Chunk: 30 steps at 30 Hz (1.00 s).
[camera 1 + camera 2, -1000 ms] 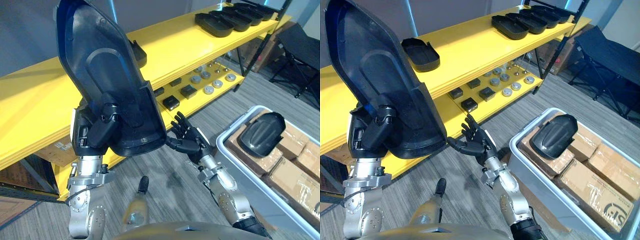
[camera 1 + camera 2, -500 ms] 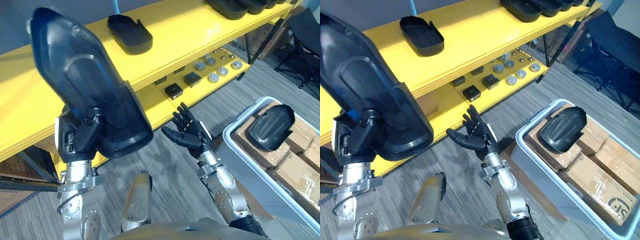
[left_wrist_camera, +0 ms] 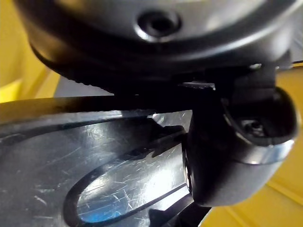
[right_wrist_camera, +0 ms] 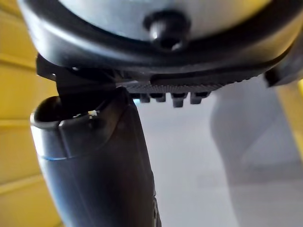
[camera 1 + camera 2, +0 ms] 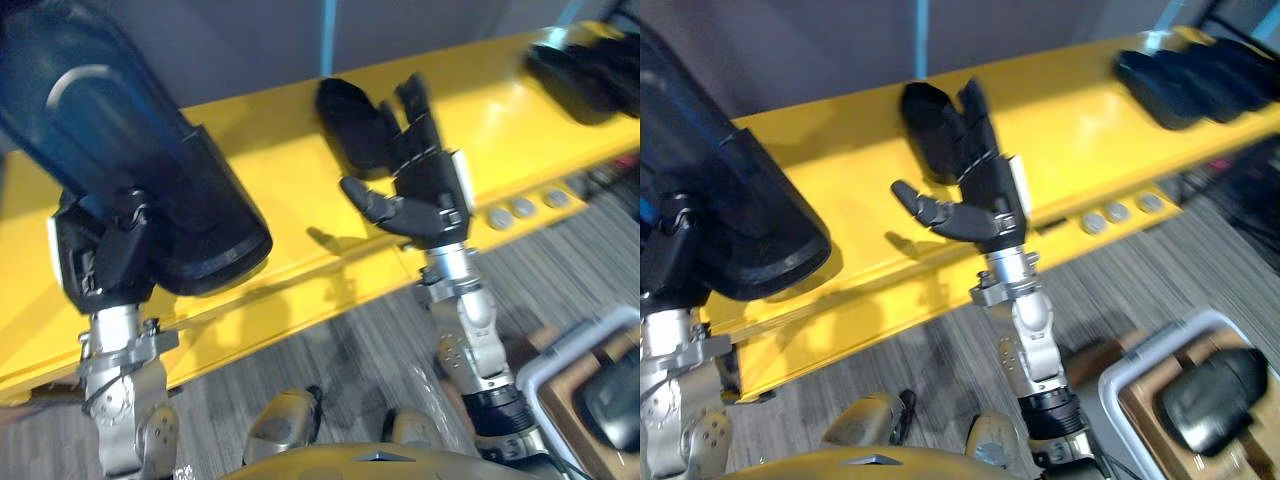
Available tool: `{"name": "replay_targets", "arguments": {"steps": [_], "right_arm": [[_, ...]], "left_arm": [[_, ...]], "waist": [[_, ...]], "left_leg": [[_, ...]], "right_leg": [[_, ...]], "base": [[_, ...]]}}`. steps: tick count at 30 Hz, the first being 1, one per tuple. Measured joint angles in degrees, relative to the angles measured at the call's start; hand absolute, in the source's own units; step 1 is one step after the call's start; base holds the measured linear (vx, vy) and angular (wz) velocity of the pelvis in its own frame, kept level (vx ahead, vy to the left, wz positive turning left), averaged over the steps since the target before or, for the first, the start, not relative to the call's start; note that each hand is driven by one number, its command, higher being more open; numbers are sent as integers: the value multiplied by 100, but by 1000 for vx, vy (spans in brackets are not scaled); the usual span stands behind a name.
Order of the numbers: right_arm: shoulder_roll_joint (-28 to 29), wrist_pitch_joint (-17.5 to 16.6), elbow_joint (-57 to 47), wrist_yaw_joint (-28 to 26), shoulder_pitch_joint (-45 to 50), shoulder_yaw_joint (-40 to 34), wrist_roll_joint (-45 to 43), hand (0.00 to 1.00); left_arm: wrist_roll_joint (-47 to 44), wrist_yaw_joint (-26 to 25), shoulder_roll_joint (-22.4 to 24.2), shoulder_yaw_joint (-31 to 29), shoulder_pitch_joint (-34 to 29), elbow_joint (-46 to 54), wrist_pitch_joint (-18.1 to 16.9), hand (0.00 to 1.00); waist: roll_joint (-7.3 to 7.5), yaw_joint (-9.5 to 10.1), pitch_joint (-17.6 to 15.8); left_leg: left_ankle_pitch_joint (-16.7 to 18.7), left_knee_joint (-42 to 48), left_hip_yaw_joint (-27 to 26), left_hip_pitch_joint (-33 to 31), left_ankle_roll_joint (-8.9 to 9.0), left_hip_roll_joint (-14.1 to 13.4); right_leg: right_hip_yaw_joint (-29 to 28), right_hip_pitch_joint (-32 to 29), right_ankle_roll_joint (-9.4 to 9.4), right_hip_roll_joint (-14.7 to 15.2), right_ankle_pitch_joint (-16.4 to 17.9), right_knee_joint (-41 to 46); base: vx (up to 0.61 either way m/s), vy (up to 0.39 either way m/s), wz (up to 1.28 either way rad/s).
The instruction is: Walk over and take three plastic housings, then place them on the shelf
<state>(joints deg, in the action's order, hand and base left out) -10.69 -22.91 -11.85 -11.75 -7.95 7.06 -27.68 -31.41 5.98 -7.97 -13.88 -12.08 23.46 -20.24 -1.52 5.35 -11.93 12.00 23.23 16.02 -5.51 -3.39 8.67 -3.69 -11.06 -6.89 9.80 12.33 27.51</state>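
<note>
One glossy black housing held in curled left hand fingers; right hand fingers spread wide.

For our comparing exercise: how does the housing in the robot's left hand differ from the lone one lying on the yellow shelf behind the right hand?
The held housing is gripped by the left hand; the shelf housing lies ungripped. The held housing stands raised and tilted; the shelf housing rests flat on the yellow shelf. Both are dark plastic.
</note>
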Motion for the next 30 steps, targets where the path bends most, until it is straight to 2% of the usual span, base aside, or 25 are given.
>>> {"name": "replay_targets", "arguments": {"steps": [1,3,4,5,6,7,8,10,14,18,22,26,30], "right_arm": [[-65,-1,-55,-138,0,-99,-252,100],[-79,6,-200,-203,-6,-166,-620,100],[-109,11,-269,-224,-37,-205,-697,100],[-163,78,-266,-241,-75,-210,-698,100],[-263,195,-267,-199,-52,-228,-694,100],[-287,266,-262,-158,-24,-273,-692,100],[-325,390,-240,-103,49,-419,-674,100],[-231,482,-229,-62,291,-745,-643,100],[-116,518,-229,-85,687,-1080,-638,100],[105,518,-243,-53,756,-1214,-520,100],[217,519,-662,-24,1169,-1276,-406,100],[202,509,-716,-16,1296,-1559,-207,100],[185,504,-877,-40,1399,-1744,-197,100]], "left_arm": [[0,13,-9,-4,12,-56,-1,0],[-7,13,-66,-39,-20,-56,-29,0],[-70,55,-28,-50,-39,-99,-64,0],[-156,79,75,-44,-145,-98,-65,0],[-223,175,135,-20,-230,-118,-61,0],[-220,225,154,22,-221,-131,-61,0],[-218,298,182,137,-193,-133,-62,0],[-111,386,287,355,-119,-132,-62,0],[244,423,343,520,-124,-131,-10,0],[572,451,318,519,-153,-131,423,0],[808,714,-51,507,-210,-150,937,0],[898,1025,-487,478,-194,-596,1345,0],[897,1041,-594,477,-111,-1236,1594,0]], "waist": [[53,-25,86],[230,26,287],[255,78,357],[113,82,390],[27,53,435],[-6,17,438],[-68,-75,464],[-112,-135,496],[-109,-180,507],[-114,-234,512],[-74,-261,543],[-87,-423,640],[-104,-575,655]], "left_leg": [[33,-111,192,192,57,32],[180,-89,289,220,308,31],[360,45,240,198,571,-68],[416,101,97,168,716,-307],[434,34,-356,159,833,-611],[429,-27,-679,169,847,-767],[366,-225,-1313,201,837,-1067],[128,-582,-2066,277,611,-1224],[-139,-961,-2028,435,540,-1015],[-260,-1186,-2034,605,543,-921],[-383,-1491,-2081,784,530,-910],[-525,-1774,-2199,923,534,-905],[-608,-1930,-2335,991,521,-902]], "right_leg": [[9,10,-123,15,-91,-225],[290,50,-31,22,-754,-940],[585,205,-32,33,-907,-1179],[842,416,57,-107,-966,-1388],[1149,687,102,-197,-985,-1639],[1317,826,140,-225,-971,-1732],[1623,1032,190,-267,-940,-1860],[1983,1256,203,-240,-943,-2033],[2299,1529,190,-81,-953,-2278],[2402,1650,183,7,-956,-2281],[2372,1659,183,10,-956,-2281],[2253,1620,183,4,-957,-2293],[2142,1597,169,-13,-965,-2384]], "base": [[442,-325,152],[356,-307,128],[329,-304,89],[307,-284,107],[225,-196,92],[208,-217,118],[188,-198,111],[144,-128,95],[89,0,49],[20,25,14],[4,6,-5],[-34,-7,-12],[-75,-16,-21]]}}
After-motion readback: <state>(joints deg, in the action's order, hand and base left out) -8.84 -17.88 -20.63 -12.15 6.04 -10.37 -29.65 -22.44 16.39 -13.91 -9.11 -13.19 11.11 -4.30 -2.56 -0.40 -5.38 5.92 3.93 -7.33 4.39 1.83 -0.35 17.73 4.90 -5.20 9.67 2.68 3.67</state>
